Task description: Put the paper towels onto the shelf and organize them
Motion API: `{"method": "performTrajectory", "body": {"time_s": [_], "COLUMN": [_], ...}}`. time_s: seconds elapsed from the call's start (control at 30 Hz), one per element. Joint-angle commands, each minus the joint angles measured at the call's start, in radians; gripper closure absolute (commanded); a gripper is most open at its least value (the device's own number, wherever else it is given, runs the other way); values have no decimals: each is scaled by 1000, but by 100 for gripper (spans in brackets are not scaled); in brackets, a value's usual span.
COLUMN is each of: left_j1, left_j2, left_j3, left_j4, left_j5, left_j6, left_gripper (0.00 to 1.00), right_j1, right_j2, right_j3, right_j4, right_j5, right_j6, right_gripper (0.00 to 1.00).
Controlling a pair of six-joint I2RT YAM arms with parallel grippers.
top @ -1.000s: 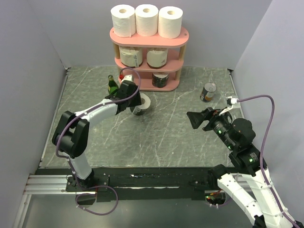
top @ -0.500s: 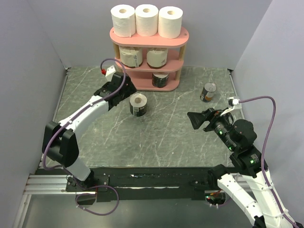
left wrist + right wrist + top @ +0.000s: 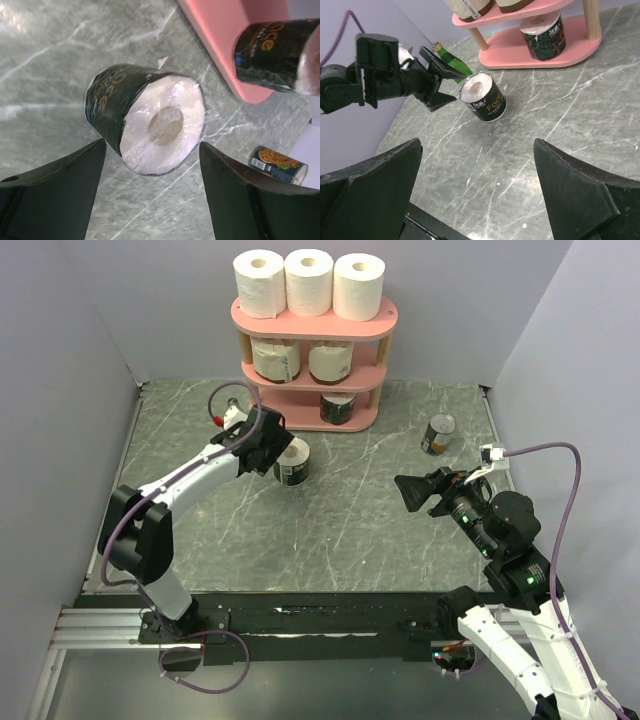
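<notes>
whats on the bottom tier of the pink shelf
One dark-banded roll stands upright on the bottom tier; the board around it looks bare. The strip behind the roll is covered, so unseen.

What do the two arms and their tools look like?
The left arm and right arm have white shells with black joints, and a purple cable loops along each. The left tool and right tool have broad, black, wedge-shaped fingers.

Light: bright, even, diffuse.
Shadows: soft, under the shelf (image 3: 313, 328) boards.
Glare: pale sheen on the table (image 3: 30, 30) before the shelf.
Focus: sharp.
</notes>
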Motion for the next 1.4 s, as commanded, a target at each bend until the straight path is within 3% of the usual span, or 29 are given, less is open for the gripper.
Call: {"method": "performTrajectory", "body": {"time_s": [0.0, 0.43, 0.77, 1.1, 1.37], "left_j1": [-18, -19, -18, 16, 39], "left_j2": [35, 106, 126, 179, 267], "left_j3": [21, 43, 82, 205, 336], "left_j4": [-7, -29, -20, 36, 14], "left_j5": [36, 15, 0, -89, -160], "left_j6": [-121, -189, -190, -192, -157], "left_gripper": [20, 34, 63, 67, 64], "right_j1": [2, 2, 2, 2, 2], "right_j2": [-31, -30, -31, -16, -14], "right_j3": [24, 19, 19, 27, 39], "right_j4": [28, 31, 31, 28, 34], "right_j5": [16, 23, 27, 38, 58], "right_j6": [-10, -23, -27, -49, -78], "right_gripper": [0, 0, 0, 0, 0]}}
